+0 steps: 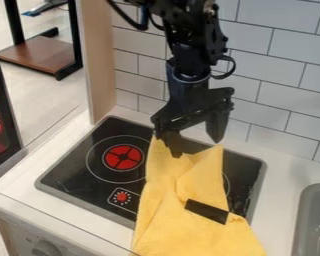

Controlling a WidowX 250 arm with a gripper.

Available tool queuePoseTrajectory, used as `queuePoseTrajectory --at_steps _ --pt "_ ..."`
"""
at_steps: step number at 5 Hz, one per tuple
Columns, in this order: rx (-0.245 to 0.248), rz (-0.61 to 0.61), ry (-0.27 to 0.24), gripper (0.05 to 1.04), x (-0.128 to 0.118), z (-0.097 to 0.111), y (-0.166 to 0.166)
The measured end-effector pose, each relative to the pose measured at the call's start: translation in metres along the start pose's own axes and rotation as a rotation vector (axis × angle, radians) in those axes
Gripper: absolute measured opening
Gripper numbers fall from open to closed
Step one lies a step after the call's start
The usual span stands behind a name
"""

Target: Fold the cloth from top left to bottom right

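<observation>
Background: a white tiled wall (283, 65) stands behind the surface (283, 172), with a wooden panel (100, 60) at its left end. A black cooktop (72, 165) is set into the surface; a grey sink (313, 220) lies at the right.

Item: the yellow cloth (189, 232) lies creased over the right part of the cooktop and runs forward past its front edge to the bottom of the view. Its far end rises into two peaks. A short black bar (206, 211) lies across it; purpose not determined.

Gripper (195, 146): points down, fingers spread, one overlapping the far left peak in view. Contact cannot be confirmed. The placement appears chosen to take the top left corner; the fold appears not yet made.

Clearance: the wall is near behind the gripper, so backward travel should be limited. The better route is low and diagonal over the cloth, towards bottom right, stopping short of the sink rim. The bar could snag or shift.
</observation>
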State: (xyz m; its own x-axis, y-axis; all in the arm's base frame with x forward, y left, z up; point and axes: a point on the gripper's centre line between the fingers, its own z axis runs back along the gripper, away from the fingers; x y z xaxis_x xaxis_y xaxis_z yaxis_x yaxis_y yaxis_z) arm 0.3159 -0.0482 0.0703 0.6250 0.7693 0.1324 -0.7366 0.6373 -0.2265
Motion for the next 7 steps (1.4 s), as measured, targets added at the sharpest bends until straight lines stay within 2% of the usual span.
queuePoseTrajectory --at_steps 1,3,5,6,7 --pt "0.02 0.048 -0.033 1.0 0.026 -0.01 -0.002" --pt "0.074 0.131 -0.064 1.0 0.057 -0.026 0.007" --pt "0.15 0.144 -0.061 0.999 0.061 -0.044 0.018" --pt "0.201 0.164 -0.066 0.93 0.065 -0.055 0.023" --pt "0.202 0.163 -0.072 0.617 0.065 -0.057 0.023"
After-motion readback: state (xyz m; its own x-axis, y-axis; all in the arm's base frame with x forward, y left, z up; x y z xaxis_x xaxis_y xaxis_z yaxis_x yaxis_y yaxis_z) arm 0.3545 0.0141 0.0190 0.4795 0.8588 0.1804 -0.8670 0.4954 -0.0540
